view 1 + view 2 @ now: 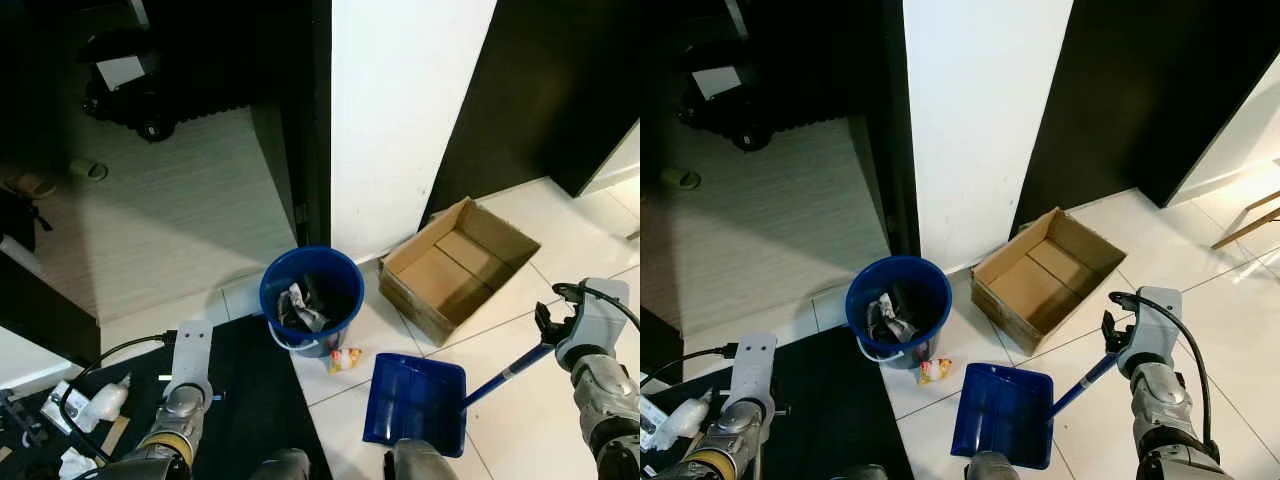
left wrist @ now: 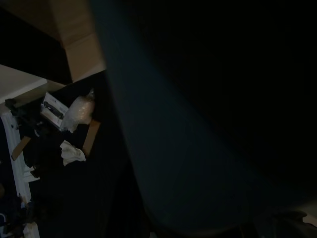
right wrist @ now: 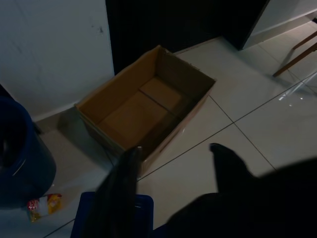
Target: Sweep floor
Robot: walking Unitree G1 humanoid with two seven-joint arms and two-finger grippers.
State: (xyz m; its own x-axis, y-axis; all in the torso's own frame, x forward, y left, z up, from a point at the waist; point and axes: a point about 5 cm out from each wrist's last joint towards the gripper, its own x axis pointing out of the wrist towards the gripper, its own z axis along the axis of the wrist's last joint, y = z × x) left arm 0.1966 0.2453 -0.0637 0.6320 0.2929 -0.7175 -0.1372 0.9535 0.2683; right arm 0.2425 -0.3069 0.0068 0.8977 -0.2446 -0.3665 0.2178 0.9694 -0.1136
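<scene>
Right eye view: right gripper [image 1: 1108,345] fingers grip the dustpan [image 1: 1005,413] handle; wrapper [image 1: 934,370] print unreadable.

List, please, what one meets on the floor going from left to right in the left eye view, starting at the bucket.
Blue bucket → small yellow snack packet → blue dustpan → open cardboard box → right gripper holding the dustpan's handle.

My dustpan [image 1: 415,402] is deep blue, its handle [image 1: 507,373] blue with a silvery band. The bucket [image 1: 311,296] is blue too, holding grey-white crumpled scraps. The wrapper [image 1: 345,359] is yellow, red and white. The cardboard box [image 1: 456,264] is plain brown. The floor tiles [image 1: 520,420] are off-white with dark seams; the mat [image 1: 255,400] is black.
</scene>
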